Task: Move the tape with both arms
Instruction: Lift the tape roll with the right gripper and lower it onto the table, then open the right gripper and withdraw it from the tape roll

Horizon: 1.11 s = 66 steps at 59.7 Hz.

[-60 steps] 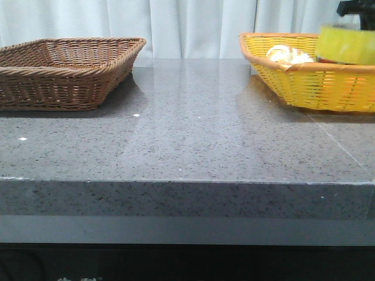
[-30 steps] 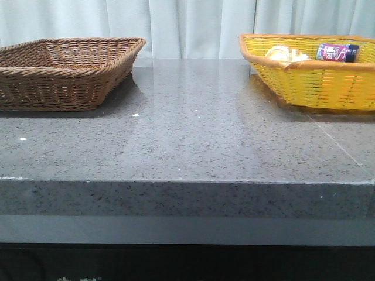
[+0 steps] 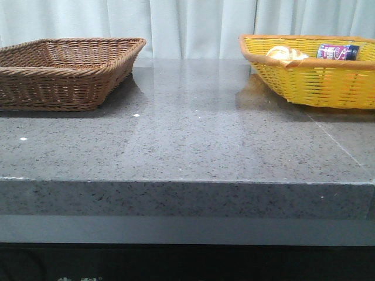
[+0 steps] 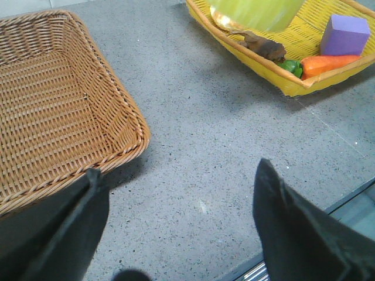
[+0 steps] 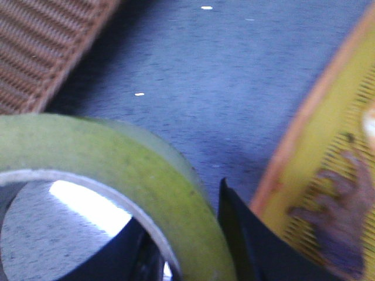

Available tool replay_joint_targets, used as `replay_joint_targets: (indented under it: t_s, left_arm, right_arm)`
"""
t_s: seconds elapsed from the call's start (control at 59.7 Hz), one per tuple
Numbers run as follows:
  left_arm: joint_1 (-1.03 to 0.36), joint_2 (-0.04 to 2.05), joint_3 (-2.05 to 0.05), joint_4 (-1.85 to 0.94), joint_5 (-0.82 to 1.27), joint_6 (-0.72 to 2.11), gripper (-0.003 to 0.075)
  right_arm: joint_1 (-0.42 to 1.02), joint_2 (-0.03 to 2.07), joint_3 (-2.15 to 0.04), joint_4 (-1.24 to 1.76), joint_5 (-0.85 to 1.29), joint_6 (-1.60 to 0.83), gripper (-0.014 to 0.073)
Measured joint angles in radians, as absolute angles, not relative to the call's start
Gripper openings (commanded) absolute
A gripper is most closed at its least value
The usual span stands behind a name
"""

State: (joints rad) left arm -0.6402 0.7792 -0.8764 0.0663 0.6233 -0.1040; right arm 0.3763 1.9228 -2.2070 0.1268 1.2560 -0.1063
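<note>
right wrist view: the tape (image 5: 117, 175) fills the lower left, clamped in the right gripper (image 5: 193, 246), core open to the lens (left gripper (image 4: 176, 228), fingers spread, waits empty).

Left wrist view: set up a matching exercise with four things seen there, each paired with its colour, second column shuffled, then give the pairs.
Things:
1. tape
2. block
3. carrot
4. left basket

Colours:
A. orange
B. brown
C. yellow-green
D. purple

Pairs: 1-C, 2-D, 3-A, 4-B
</note>
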Motion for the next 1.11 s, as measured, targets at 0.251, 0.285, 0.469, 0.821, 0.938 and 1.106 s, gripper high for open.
replay_joint_targets:
  t_s: [0.251,0.285,0.469,0.821,0.938,1.106]
  left_arm:
    - [-0.64,0.779,-0.876,0.066,0.623,-0.104,0.0512]
    - [-0.64,0.779,-0.876,0.066,0.623,-0.104,0.0512]
    - [-0.64,0.779,-0.876,0.066,0.623,-0.104,0.0512]
    - [-0.64,0.779,-0.876,0.066,0.623,-0.104,0.0512]
    - [-0.64,0.779,-0.876,0.066,0.623,-0.104,0.0512]
    - [-0.64,0.779,-0.876,0.066,0.623,-0.104,0.0512]
  right_arm:
    - [0.467,2.013,-2.207,0.117,1.256,-0.121,0.0129]
    - [0.474,2.029,-2.207,0.112,1.256,-0.123,0.0129]
    - [0.493,2.109,-2.207,0.103,1.256,-0.131,0.0129]
    - [0.493,2.206,-2.205,0.014,1.256,-0.137,0.0218]
    - [0.493,2.21,-2.205,0.014,1.254,-0.138,0.04]
    - [0.493,2.191,-2.205,0.014,1.253,-0.141,0.0444]
